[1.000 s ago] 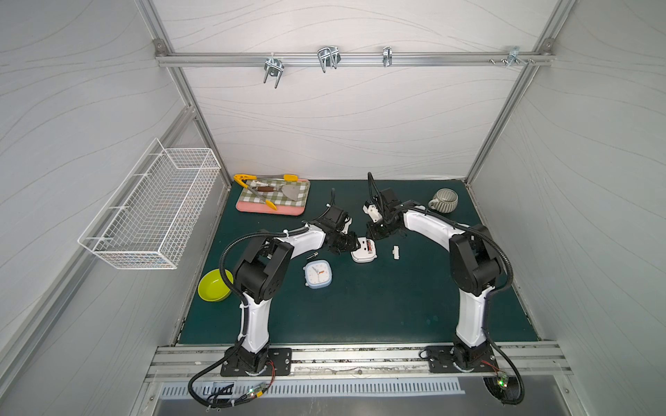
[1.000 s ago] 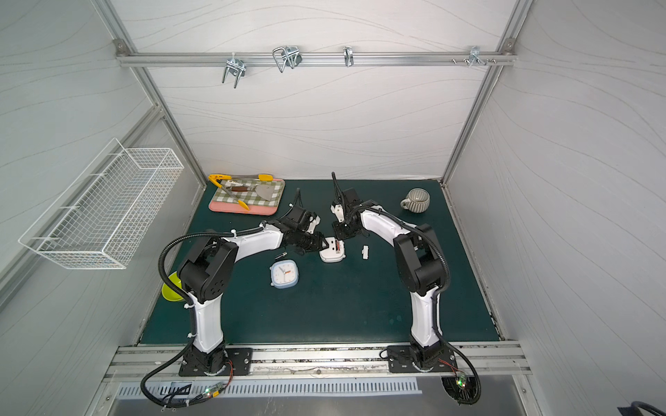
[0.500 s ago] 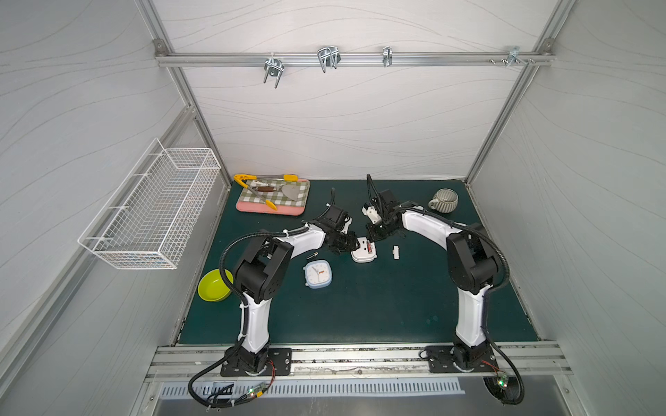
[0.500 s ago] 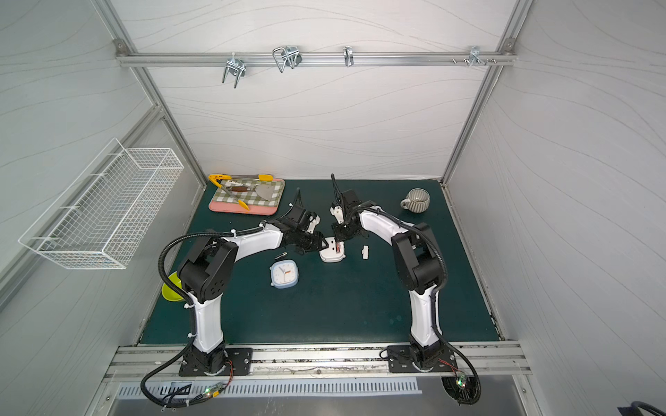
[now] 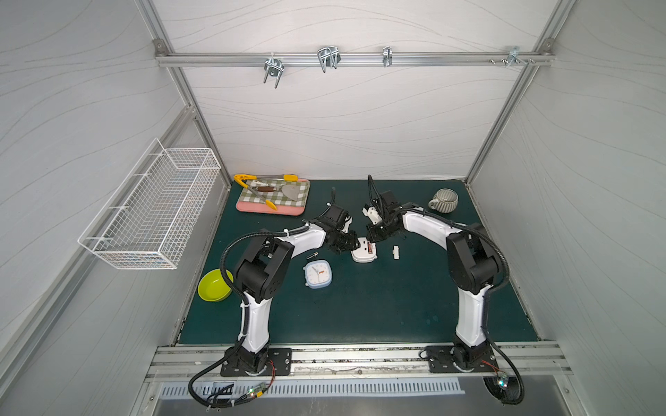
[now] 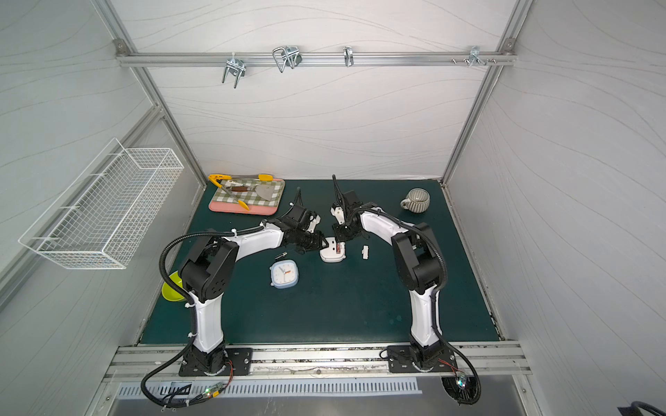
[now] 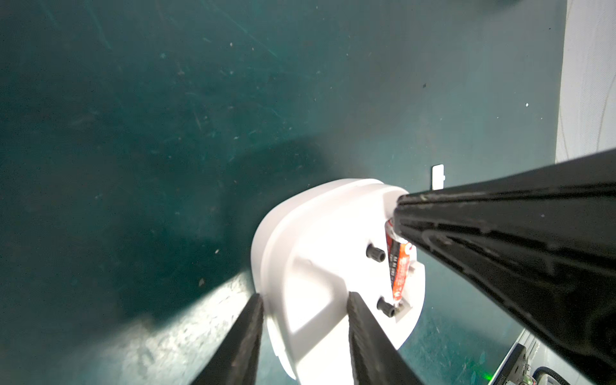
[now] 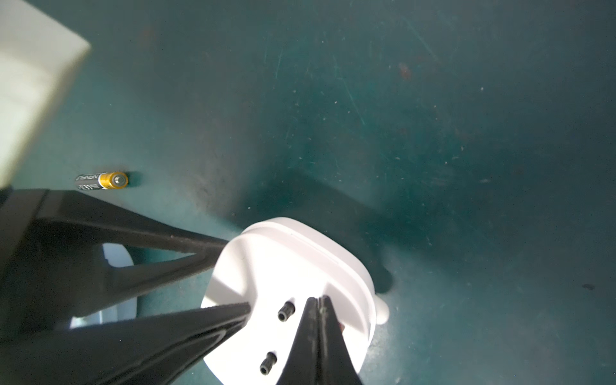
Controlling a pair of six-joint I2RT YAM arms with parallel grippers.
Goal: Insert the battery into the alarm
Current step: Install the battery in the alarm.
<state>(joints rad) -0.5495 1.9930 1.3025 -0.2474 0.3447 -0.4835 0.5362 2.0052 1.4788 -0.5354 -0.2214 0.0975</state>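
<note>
The face-down alarm clock [image 5: 364, 254] is showing a plain white back with two black knobs, the battery [image 7: 399, 263] in its slot is showing red, black and white print, and the loose battery [image 8: 101, 181] is showing black with a gold band. The mat [image 5: 360, 306] is appearing dark teal-green, and the second clock [image 5: 317, 273] is showing a pale blue case, white face and orange hand. A bowl [image 5: 215, 290] is glowing yellow-green, a cloth [image 5: 304, 187] is showing green-and-white checks over a pink tray [image 5: 266, 210], tongs [image 5: 245, 178] are showing yellow tips, and a mug [image 5: 443, 200] is wearing grey-and-cream stripes.
</note>
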